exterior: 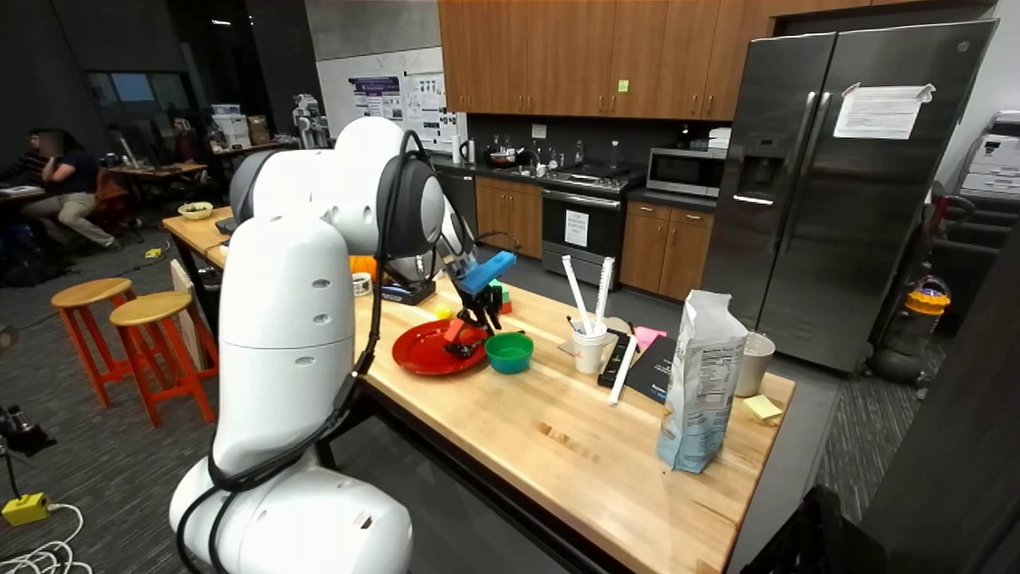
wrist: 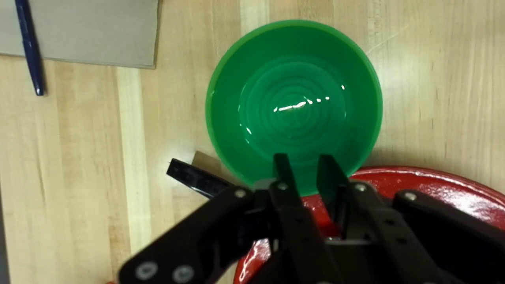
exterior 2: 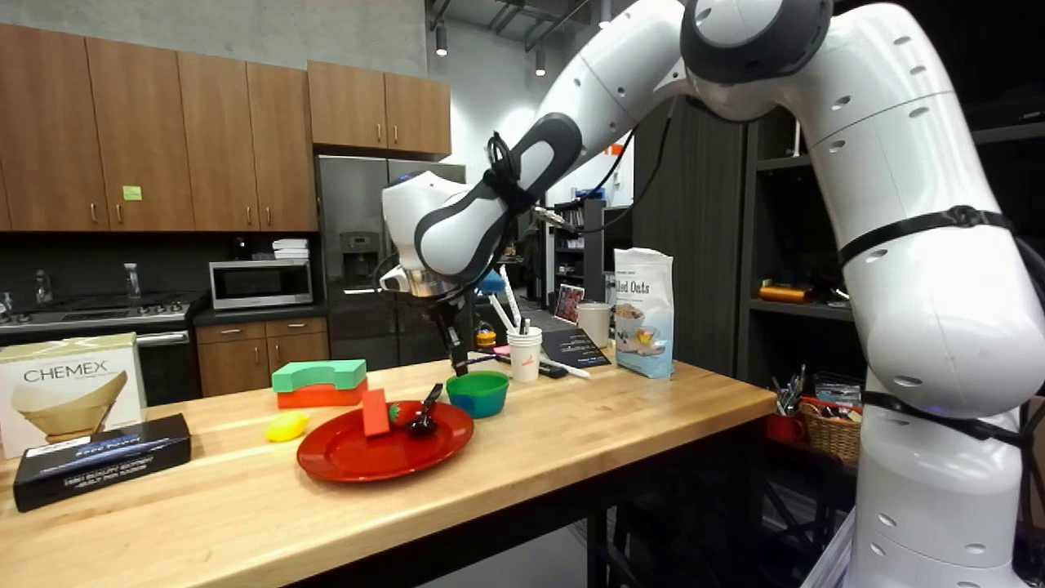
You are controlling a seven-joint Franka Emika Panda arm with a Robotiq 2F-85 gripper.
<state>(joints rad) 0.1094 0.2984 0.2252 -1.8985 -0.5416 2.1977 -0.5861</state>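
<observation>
End effector (wrist: pixel 303 157) nr 1 grn bowl (wrist: pixel 294 104), 1 plate (exterior: pixel 426 351).

We log green bowl (wrist: pixel 294 106) as smooth, shiny, plastic-looking. Red plate (exterior 2: pixel 359 453): glossy. Tabletop (exterior 2: pixel 571 425): wood, visible grain. Gripper (wrist: pixel 303 157): matt, shiny metal screws (wrist: pixel 146 271). Oats bag (exterior: pixel 701 383): creased, papery. We read fridge (exterior: pixel 865 207) as smooth metal.

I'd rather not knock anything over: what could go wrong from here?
The fingers reach over one side of the bowl, so going lower might tip it. The bowl sits right beside the plate, so a sideways push could shift both. The black handle jutting out by the bowl may snag.
</observation>
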